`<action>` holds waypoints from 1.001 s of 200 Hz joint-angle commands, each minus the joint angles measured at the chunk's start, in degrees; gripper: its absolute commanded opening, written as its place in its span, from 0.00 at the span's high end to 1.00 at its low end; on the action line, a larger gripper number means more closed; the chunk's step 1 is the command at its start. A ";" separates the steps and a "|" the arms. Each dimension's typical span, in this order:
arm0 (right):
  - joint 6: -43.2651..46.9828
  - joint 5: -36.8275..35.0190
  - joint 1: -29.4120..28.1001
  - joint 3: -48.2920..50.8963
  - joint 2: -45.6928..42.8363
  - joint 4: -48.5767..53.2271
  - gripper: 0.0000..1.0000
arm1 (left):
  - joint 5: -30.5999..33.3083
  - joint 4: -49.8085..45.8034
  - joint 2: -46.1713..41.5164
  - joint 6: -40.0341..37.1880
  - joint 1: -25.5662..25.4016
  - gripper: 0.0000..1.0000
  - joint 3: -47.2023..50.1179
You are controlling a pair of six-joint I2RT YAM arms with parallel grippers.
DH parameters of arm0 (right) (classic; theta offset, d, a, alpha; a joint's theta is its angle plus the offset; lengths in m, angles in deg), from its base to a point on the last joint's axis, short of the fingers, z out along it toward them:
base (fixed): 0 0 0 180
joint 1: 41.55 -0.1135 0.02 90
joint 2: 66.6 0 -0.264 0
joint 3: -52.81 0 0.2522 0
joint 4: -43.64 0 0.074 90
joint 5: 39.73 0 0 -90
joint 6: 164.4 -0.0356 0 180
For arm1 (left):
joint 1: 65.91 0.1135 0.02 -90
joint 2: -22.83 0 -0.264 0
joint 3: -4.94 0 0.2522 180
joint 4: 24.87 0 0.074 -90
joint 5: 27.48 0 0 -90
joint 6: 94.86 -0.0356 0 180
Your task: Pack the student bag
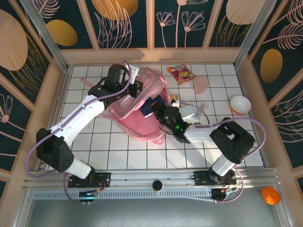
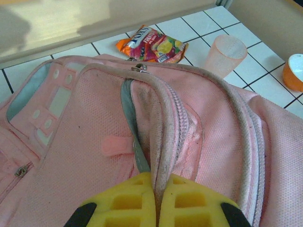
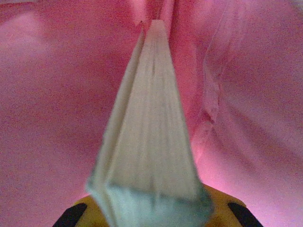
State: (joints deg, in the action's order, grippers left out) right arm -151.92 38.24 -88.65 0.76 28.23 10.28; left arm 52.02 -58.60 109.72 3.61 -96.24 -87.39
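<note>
The pink student bag (image 1: 135,118) lies in the middle of the tiled table with its main compartment open. My left gripper (image 1: 135,89) is shut on the bag's zipped rim, and the yellow fingers (image 2: 128,203) pinch the grey-pink edge (image 2: 163,156) between them. My right gripper (image 1: 160,112) is shut on a dark blue book (image 1: 150,106) and reaches into the bag's opening. In the right wrist view the book's pale page edge (image 3: 149,127) runs away from the jaws, with the bag's pink lining (image 3: 52,118) all round it.
A snack packet (image 1: 182,73) and a pink cup (image 1: 201,85) lie behind the bag to the right. An orange-and-white bowl (image 1: 240,104) sits at the far right. A small yellow item (image 1: 173,98) rests by the bag. Wooden walls fence the table.
</note>
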 commanded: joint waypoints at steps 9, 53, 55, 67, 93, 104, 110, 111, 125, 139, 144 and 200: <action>-2.26 -1.68 1.45 -7.95 6.34 -1.72 0.92 | -2.52 7.57 -0.85 1.81 0.09 1.00 -2.34; -7.39 0.40 1.74 -14.70 11.80 10.25 0.56 | -1.12 7.31 -1.09 1.08 0.09 1.00 -2.13; -7.56 0.80 1.70 -14.78 11.68 10.61 0.54 | -1.04 7.27 -1.11 0.99 0.09 1.00 -2.19; -8.95 1.67 1.40 -14.56 10.89 15.05 0.48 | -0.56 7.15 -0.95 0.59 0.09 1.00 -2.12; -11.49 4.35 1.14 -10.85 7.38 18.30 0.45 | 0.51 5.92 -0.24 -0.11 0.09 1.00 -2.97; -11.92 5.18 0.99 -8.87 5.45 19.37 0.45 | 1.19 5.93 0.00 -0.12 0.09 1.00 -3.00; -11.79 5.54 0.88 -7.99 4.33 20.23 0.44 | 1.64 5.97 0.09 -0.12 0.09 1.00 -2.83; -11.74 5.62 0.87 -7.84 4.15 20.36 0.44 | 1.68 5.98 0.10 -0.12 0.09 1.00 -2.83; -10.68 6.54 0.37 -6.28 1.39 21.91 0.42 | 2.63 6.34 0.28 -0.12 0.12 1.00 -2.31; -9.47 8.89 0.11 -5.34 -0.93 23.21 0.41 | 3.56 6.26 0.63 -0.12 0.09 1.00 -1.82; -8.79 9.43 -0.14 -5.18 -1.79 24.18 0.41 | 3.71 6.26 0.81 -0.25 0.09 1.00 -1.59; 2.97 6.62 -2.84 -4.51 -17.76 41.32 0.40 | 2.67 6.28 1.28 -1.58 0.10 1.00 2.25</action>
State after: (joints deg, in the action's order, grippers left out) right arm -156.42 47.11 -90.81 -4.70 18.11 40.97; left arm 53.92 -57.46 111.29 3.13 -96.30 -86.51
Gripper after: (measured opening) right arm 0.598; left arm 0.052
